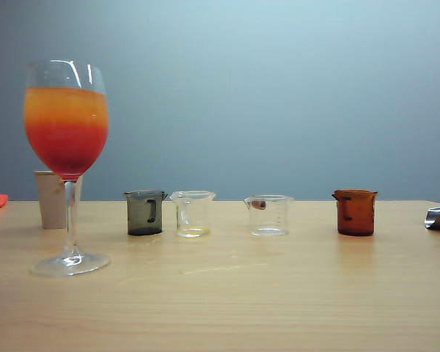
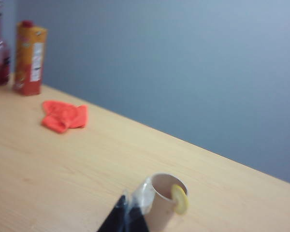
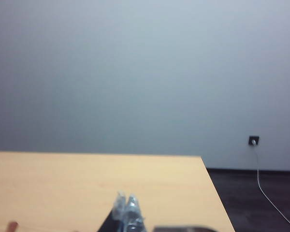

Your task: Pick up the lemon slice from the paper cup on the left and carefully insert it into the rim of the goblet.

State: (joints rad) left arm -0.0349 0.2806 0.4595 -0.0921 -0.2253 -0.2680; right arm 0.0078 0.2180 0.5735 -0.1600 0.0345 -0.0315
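1. The lemon slice (image 2: 179, 198) is sitting perched on the rim of the paper cup (image 2: 160, 205), half in and half out, as the left wrist view shows.
2. In the exterior view the cup (image 1: 53, 199) is standing just behind the goblet (image 1: 67, 165), partly hidden by its stem; the slice is not showing there.
3. The left gripper (image 2: 134, 205) is hovering well above and away from the cup, its fingers pressed together and holding nothing.
4. The right gripper (image 3: 126, 209) is hanging well apart from the cup, over bare table (image 3: 87, 188); its fingers are lying together too, empty.
5. The slice is probably handling as light, wet, soft and slippery, so a hard squeeze is likely tearing the flesh.
6. The firmer rind at the part sticking up above the rim looks like the best hold, pinched across the flat faces.
7. The goblet is looking tall, top-heavy with liquid and fragile, so pushing on its rim is risking a tip.
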